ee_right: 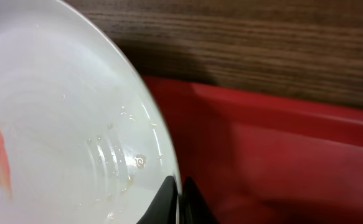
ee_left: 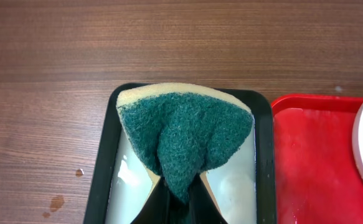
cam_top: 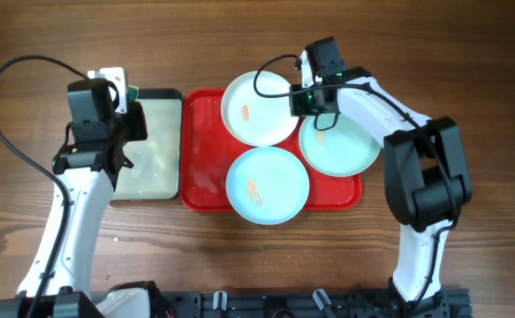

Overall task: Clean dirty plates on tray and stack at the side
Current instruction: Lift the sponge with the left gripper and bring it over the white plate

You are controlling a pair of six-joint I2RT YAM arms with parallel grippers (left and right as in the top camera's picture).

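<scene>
The red tray (cam_top: pixel 206 181) holds three plates. A white plate (cam_top: pixel 257 108) with an orange smear lies at its back. One pale blue plate (cam_top: pixel 268 184) with a smear is at the front, another (cam_top: pixel 341 146) at the right. My right gripper (cam_top: pixel 301 104) is shut on the white plate's right rim. In the right wrist view the jaws (ee_right: pixel 180 194) pinch the white plate (ee_right: pixel 56 143) over the red tray (ee_right: pixel 281 162). My left gripper (ee_left: pixel 181 208) is shut on a green and yellow sponge (ee_left: pixel 184 134), held over the black-rimmed tray (ee_left: pixel 103 168); the left gripper (cam_top: pixel 126 93) also shows overhead.
The smaller black-rimmed tray (cam_top: pixel 155 177) with a pale wet inside sits just left of the red tray. Its neighbour, the red tray's corner (ee_left: pixel 312 162), shows in the left wrist view. Small droplets (ee_left: pixel 56 202) lie on the wooden table. Black cables loop over both arms.
</scene>
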